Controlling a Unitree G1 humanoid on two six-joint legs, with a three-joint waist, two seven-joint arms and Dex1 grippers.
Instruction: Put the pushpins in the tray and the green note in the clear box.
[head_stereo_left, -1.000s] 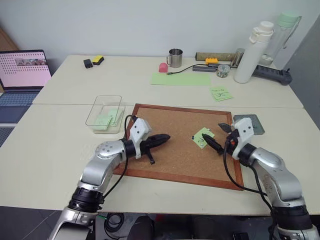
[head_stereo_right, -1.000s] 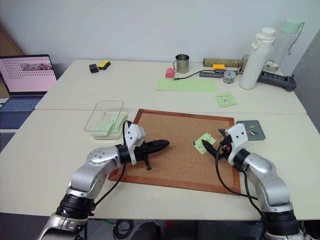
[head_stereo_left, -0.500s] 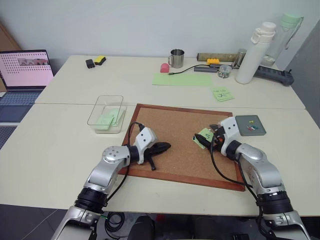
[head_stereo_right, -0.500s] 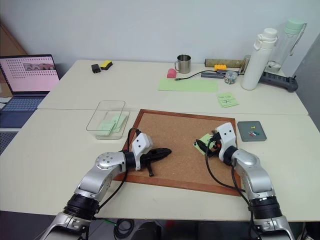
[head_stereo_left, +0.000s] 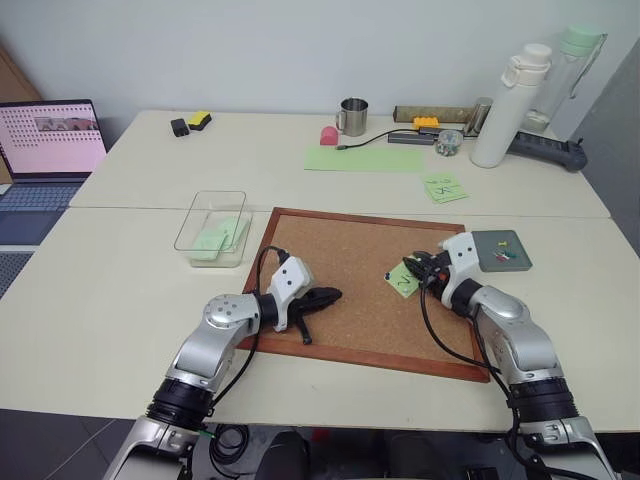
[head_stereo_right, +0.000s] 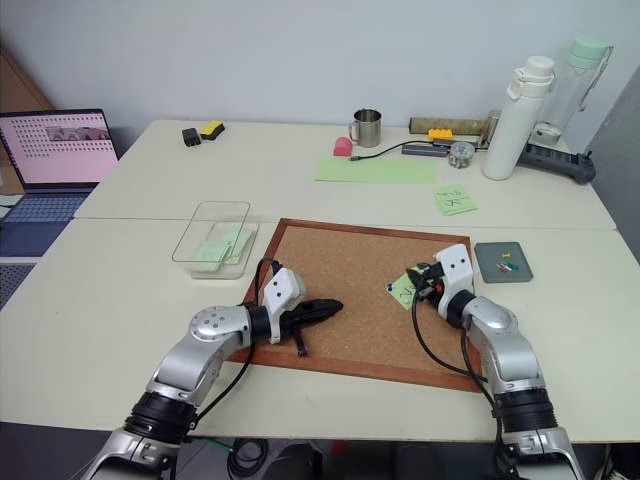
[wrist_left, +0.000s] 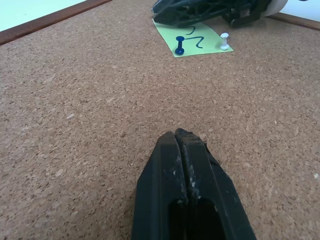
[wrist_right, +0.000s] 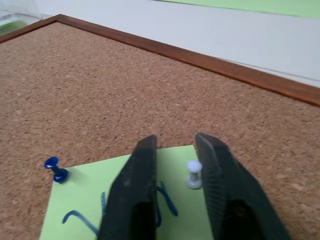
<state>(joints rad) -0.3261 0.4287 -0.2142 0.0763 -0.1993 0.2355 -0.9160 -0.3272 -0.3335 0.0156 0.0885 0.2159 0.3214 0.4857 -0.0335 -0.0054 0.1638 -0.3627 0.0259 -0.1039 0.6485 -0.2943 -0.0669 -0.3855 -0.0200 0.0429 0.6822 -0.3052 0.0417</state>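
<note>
While pinned, white pushpin (wrist_right: 193, 174) between right fingers (wrist_right: 136, 190).

Green note (wrist_right: 125, 200): near part hidden under the right gripper (wrist_right: 175, 145) fingers; squiggle only partly readable; lower edge cut off in the right wrist view.

White pushpin (wrist_right: 194, 173): stands between the fingers; contact cannot be told.

Tray (head_stereo_left: 499, 250): pins inside too small to count, only colour specks.

Clear box (head_stereo_left: 212, 228): pale green paper inside, markings unreadable.

Left gripper (wrist_left: 181, 137): base cut off at frame edge.
</note>
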